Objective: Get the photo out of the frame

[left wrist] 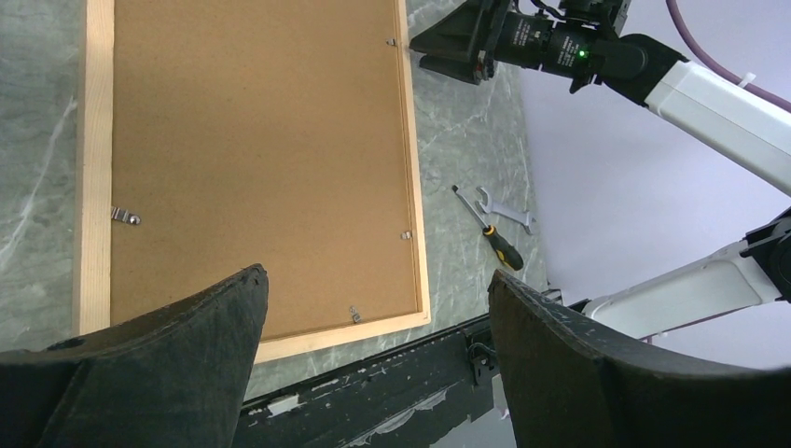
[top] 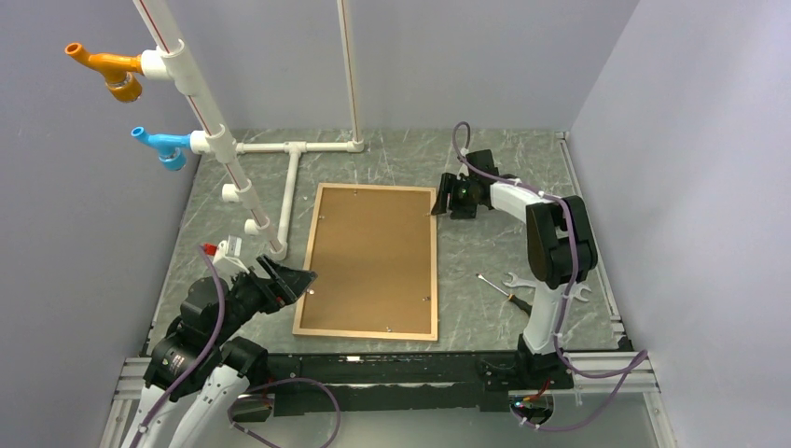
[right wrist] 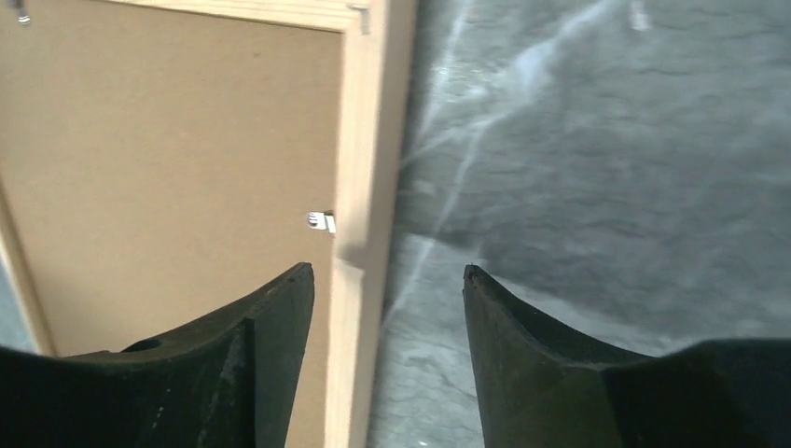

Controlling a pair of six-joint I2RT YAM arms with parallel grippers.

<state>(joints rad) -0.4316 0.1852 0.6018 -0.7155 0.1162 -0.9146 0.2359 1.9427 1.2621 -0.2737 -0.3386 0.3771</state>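
Observation:
The light-wood frame [top: 366, 333] lies face down in the middle of the table. The photo [top: 373, 257] sits inside it, only its plain brown back showing, and small metal clips [right wrist: 322, 221] hold it along the rails. My right gripper [top: 437, 203] is at the frame's far right corner. It is open, and in the right wrist view the gripper [right wrist: 386, 268] has one finger over the brown back and one over the table, with the frame rail [right wrist: 368, 140] in the gap. My left gripper [top: 300, 280] hangs open and empty above the frame's near left side, as the left wrist view [left wrist: 375, 273] confirms.
A screwdriver [top: 504, 291] and a wrench [top: 546, 285] lie right of the frame by the right arm's base. A white pipe structure [top: 294, 182] with orange [top: 107, 67] and blue [top: 159, 142] fittings stands at the back left. Grey walls close in three sides.

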